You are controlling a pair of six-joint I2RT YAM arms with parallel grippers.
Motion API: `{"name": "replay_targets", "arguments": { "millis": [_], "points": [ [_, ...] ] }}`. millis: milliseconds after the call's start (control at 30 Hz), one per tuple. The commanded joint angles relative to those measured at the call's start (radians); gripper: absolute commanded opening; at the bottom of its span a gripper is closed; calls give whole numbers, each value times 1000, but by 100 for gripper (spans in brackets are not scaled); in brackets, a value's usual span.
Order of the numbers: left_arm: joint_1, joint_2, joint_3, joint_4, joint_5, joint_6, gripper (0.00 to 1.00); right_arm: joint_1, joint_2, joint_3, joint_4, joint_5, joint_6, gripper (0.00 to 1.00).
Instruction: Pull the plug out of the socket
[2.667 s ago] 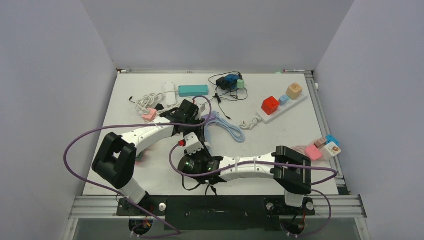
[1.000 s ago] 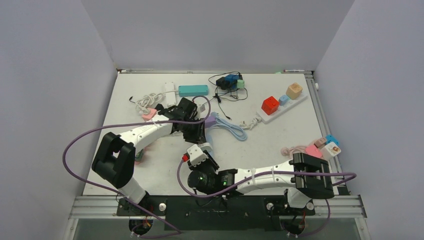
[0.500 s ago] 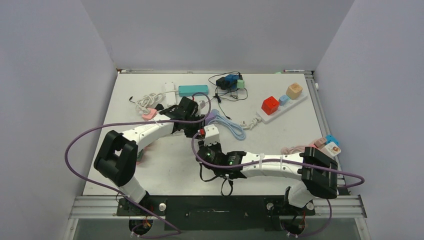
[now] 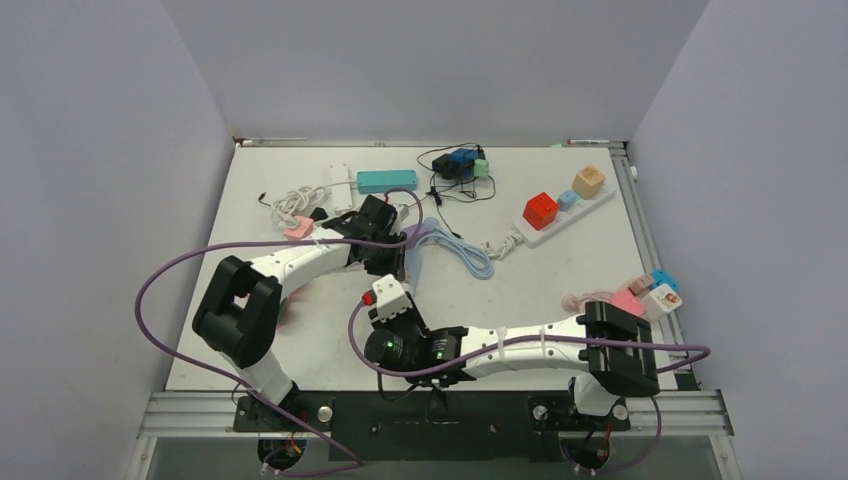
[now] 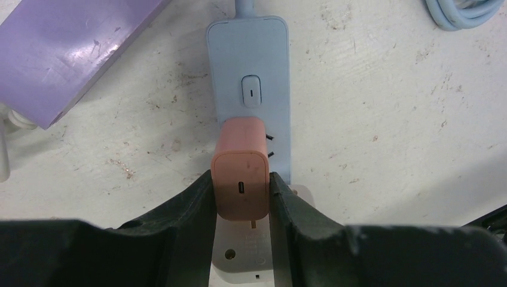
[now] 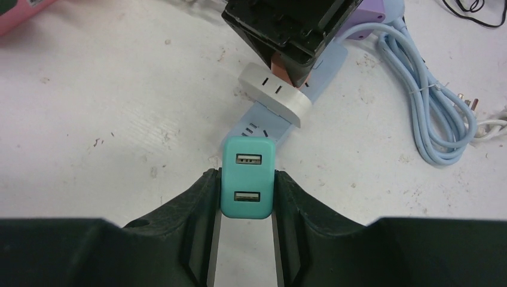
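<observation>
Left wrist view looks straight down on the socket [image 5: 248, 60], the slim light-blue strip lying flat on the white table [image 4: 520, 290], a little left of the middle. The left pincer [image 5: 242, 177] has its two black fingers pressed against the flanks of a salmon plug [image 5: 241, 161], which stands on the strip just nearer than its rocker switch. I cannot see from here whether its prongs are seated. A lilac strip [image 5: 66, 54] lies slantwise just beside the socket's far left corner, and a white adapter [image 5: 239, 257] shows under the plug at the near edge of that view.

From the right wrist view, the right pincer [image 6: 246, 177] pinches a teal plug [image 6: 247, 179] with two USB ports facing up. That plug is held in the air, clear of the same blue strip. Beyond it the white adapter lies across the strip, and beyond that again the left pincer stands over the strip with the salmon plug between its fingers. So the socket runs near to far under both pincers, one plug held in each.

The socket's light-blue cord [image 6: 430, 107] lies looped on the table to the right of the strip, apart from both pincers.
</observation>
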Motion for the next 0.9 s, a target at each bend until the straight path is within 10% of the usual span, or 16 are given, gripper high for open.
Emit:
{"name": "replay_targets", "arguments": {
  "millis": [0,167,500,867],
  "points": [
    [15,11,-4,-25,-54,38,0,12,-35,52,-49,77,22,5],
    [21,-57,-9,-10,-26,46,2,-10,-162,19,-181,11,128,5],
    [22,-219,-59,73,46,76,57,-194,-328,-203,-299,-336,258,7],
    [42,-278,-83,97,75,84,81,-305,-231,-258,-267,-572,260,19]
  ]
}}
